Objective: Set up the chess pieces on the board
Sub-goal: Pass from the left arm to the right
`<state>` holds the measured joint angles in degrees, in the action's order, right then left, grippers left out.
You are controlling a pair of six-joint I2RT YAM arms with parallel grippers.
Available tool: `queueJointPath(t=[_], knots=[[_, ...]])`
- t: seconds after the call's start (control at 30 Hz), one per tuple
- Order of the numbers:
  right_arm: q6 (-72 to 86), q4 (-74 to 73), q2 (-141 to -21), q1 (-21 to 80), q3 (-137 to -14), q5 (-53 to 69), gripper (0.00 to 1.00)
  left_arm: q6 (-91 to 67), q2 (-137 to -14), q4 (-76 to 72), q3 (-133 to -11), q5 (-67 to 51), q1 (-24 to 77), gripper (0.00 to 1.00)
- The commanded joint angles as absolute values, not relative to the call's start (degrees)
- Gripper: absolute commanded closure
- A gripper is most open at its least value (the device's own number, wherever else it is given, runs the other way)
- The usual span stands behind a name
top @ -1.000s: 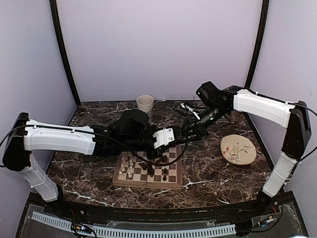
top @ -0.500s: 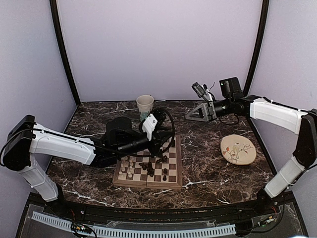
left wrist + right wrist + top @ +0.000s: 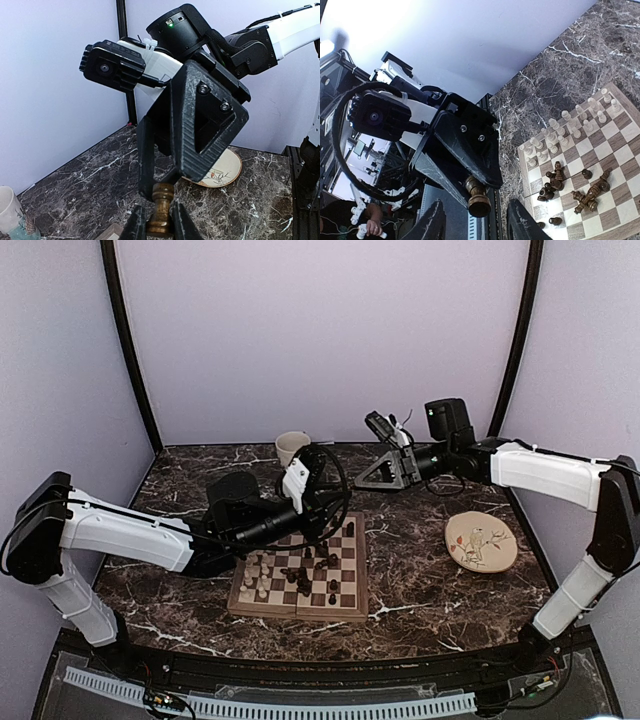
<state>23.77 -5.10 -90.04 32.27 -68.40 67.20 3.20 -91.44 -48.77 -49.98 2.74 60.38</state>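
A dark brown chess piece [image 3: 161, 207] is pinched shut in the left gripper [image 3: 159, 227], in the air over the far side of the chessboard [image 3: 297, 612]. Small, turned and smooth, it should be light, hard and apt to twist. Its free flared end looks the place to grip. The right gripper [image 3: 476, 220] faces it closely, partly open. On the chessboard's middle lie toppled dark pieces [image 3: 305, 578], with cream pieces [image 3: 258, 575] on its left. A cup [image 3: 292, 448] stands beyond it, and a plate [image 3: 481, 542] lies on the counter [image 3: 420, 590] to its right.
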Motion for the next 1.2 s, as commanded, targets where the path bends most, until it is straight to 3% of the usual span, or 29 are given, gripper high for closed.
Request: queueJointPath(t=[0.0, 0.57, 0.63, 0.8, 1.17], knots=[[25.8, -1.6, -91.0, 32.8, -69.5, 68.6, 0.60, 2.7, -91.4, -50.6, -50.5, 2.7, 60.6, 0.93], [27.5, 0.9, -92.3, 33.3, -68.9, 68.6, 0.88, 2.7, -92.9, -49.3, -51.9, 3.0, 60.6, 0.91], [27.5, 0.9, -92.3, 33.3, -68.8, 68.5, 0.87, 2.8, -92.9, -49.3, -51.8, 3.2, 60.6, 0.91], [27.5, 0.8, -92.1, 33.4, -68.5, 68.3, 0.69, 2.6, -92.9, -49.8, -51.7, 4.0, 60.6, 0.90], [26.4, -0.1, -92.5, 33.6, -68.3, 67.5, 0.73, 2.3, -93.2, -50.4, -51.9, 4.9, 60.6, 0.90]])
